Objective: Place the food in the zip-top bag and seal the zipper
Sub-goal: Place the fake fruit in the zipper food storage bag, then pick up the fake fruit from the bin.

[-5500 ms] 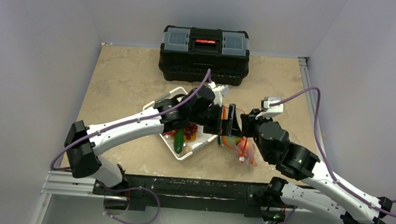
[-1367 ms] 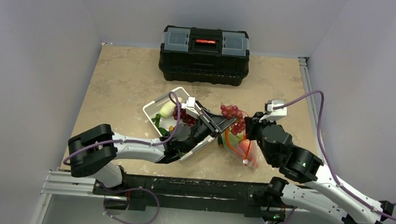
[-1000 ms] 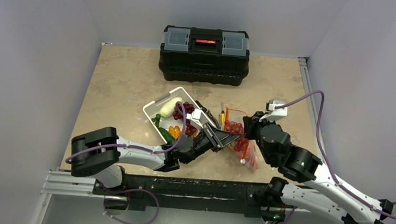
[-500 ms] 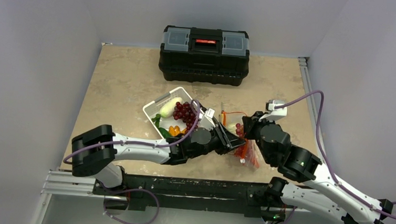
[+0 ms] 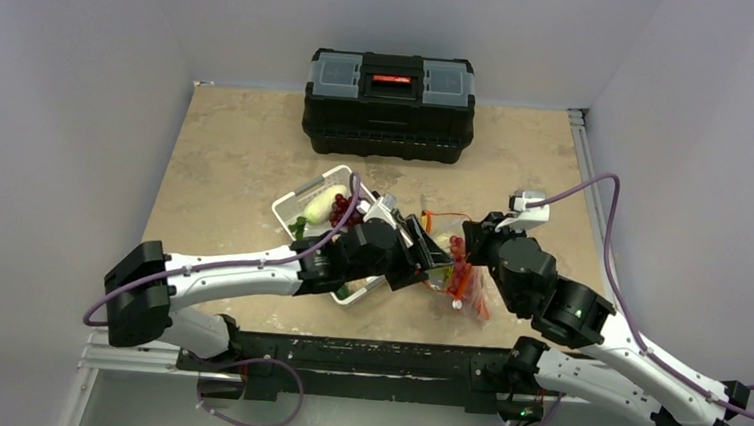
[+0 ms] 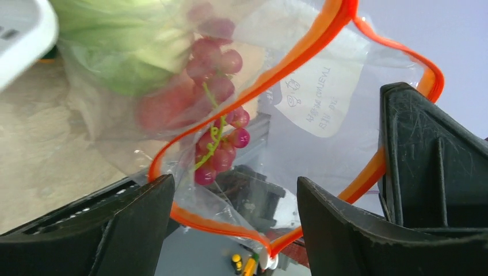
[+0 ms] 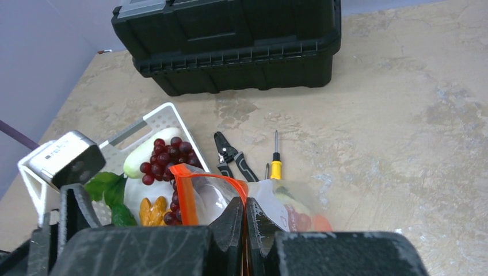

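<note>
Left pincer [image 6: 230, 198] is spread wide right at the zip-top bag [image 6: 322, 86] mouth. Right pincer [image 7: 246, 210] is pinching the zipper [image 6: 299, 52]. The mouth faces left toward the basket [image 5: 305, 186], and the bag hangs lengthwise down to the counter [image 5: 238, 143]. A second ago left was gripping the grapes [image 6: 221, 146]; now they're inside.

Beige table [image 5: 238, 143] bears black toolbox [image 5: 389, 104], white basket [image 7: 163, 114], shears [image 7: 226, 152], screwdriver [image 7: 276, 168].
</note>
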Action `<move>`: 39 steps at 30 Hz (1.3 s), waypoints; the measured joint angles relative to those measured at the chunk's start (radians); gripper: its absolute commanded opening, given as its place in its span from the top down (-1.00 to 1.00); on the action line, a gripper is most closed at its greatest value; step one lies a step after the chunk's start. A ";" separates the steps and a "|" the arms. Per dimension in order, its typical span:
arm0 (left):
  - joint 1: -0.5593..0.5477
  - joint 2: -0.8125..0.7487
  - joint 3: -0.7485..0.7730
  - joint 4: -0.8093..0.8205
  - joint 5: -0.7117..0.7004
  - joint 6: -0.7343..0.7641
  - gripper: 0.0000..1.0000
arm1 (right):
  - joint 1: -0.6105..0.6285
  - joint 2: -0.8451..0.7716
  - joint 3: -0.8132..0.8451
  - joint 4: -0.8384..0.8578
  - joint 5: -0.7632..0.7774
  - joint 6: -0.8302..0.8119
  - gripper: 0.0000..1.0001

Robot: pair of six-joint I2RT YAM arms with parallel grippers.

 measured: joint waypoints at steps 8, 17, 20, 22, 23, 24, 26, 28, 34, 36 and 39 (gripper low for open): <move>0.101 -0.168 -0.041 -0.110 0.049 0.198 -0.54 | 0.000 -0.002 0.000 0.000 0.001 -0.002 1.00; 0.227 -0.417 -0.060 -0.333 0.029 0.504 -0.62 | 0.000 -0.002 0.000 0.000 0.002 -0.013 1.00; 0.266 -0.426 -0.026 -0.462 -0.021 0.596 -0.63 | 0.000 -0.002 0.000 0.000 0.002 -0.016 1.00; 0.285 -0.411 -0.005 -0.525 -0.059 0.636 -0.63 | 0.000 -0.002 0.000 0.000 0.003 -0.016 1.00; 0.296 -0.396 0.008 -0.565 -0.082 0.657 -0.64 | 0.000 -0.002 -0.002 0.000 0.003 -0.017 1.00; 0.301 -0.383 0.016 -0.586 -0.093 0.671 -0.64 | 0.000 -0.003 -0.003 0.000 0.004 -0.018 1.00; 0.314 -0.336 0.037 -0.639 -0.123 0.698 -0.64 | 0.000 -0.004 -0.008 0.000 0.004 -0.019 1.00; 0.326 -0.283 0.051 -0.666 -0.132 0.717 -0.62 | 0.000 -0.006 -0.008 0.000 0.004 -0.020 1.00; 0.346 -0.080 0.101 -0.701 -0.128 0.780 -0.56 | 0.000 -0.006 -0.008 0.000 0.004 -0.026 1.00; 0.349 -0.023 0.111 -0.699 -0.124 0.803 -0.57 | 0.000 -0.005 -0.008 0.000 0.004 -0.028 1.00; 0.352 0.034 0.123 -0.695 -0.114 0.834 -0.61 | 0.000 0.000 -0.008 0.000 0.004 -0.032 1.00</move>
